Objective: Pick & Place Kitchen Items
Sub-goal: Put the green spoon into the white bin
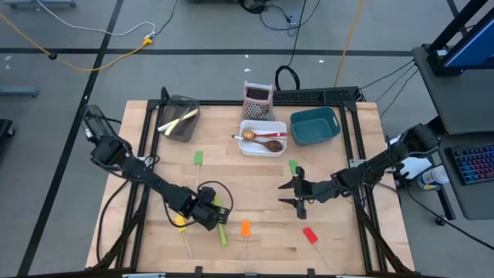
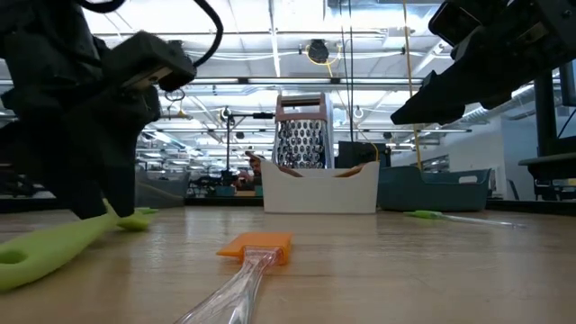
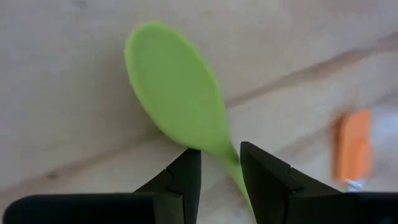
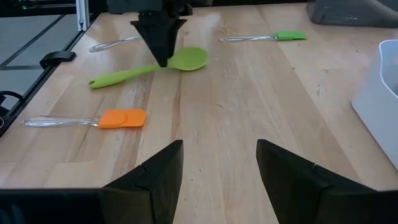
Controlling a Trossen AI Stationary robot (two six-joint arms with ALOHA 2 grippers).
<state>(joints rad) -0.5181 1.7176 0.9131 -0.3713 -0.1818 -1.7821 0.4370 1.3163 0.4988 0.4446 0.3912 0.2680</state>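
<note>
A green spoon (image 1: 223, 235) lies flat on the table near the front, left of centre; it also shows in the left wrist view (image 3: 177, 99) and the right wrist view (image 4: 186, 60). My left gripper (image 1: 210, 215) points down over it, open. Its fingers (image 3: 186, 177) stand on either side of the spoon's thin neck (image 3: 231, 158), just behind the bowl. My right gripper (image 1: 284, 194) hovers open and empty right of centre, pointing toward the left arm. An orange spatula (image 1: 245, 228), a yellow one (image 1: 181, 222), a red one (image 1: 310, 235) and two green ones (image 1: 198, 158) (image 1: 293, 166) lie on the table.
A white bin (image 1: 262, 147) holding a wooden spoon and a red spoon stands at the back centre. A teal bin (image 1: 315, 126) is to its right, and a dark grey bin (image 1: 179, 120) with pale utensils at the back left. A pink-and-silver grater (image 1: 258, 100) stands behind the white bin.
</note>
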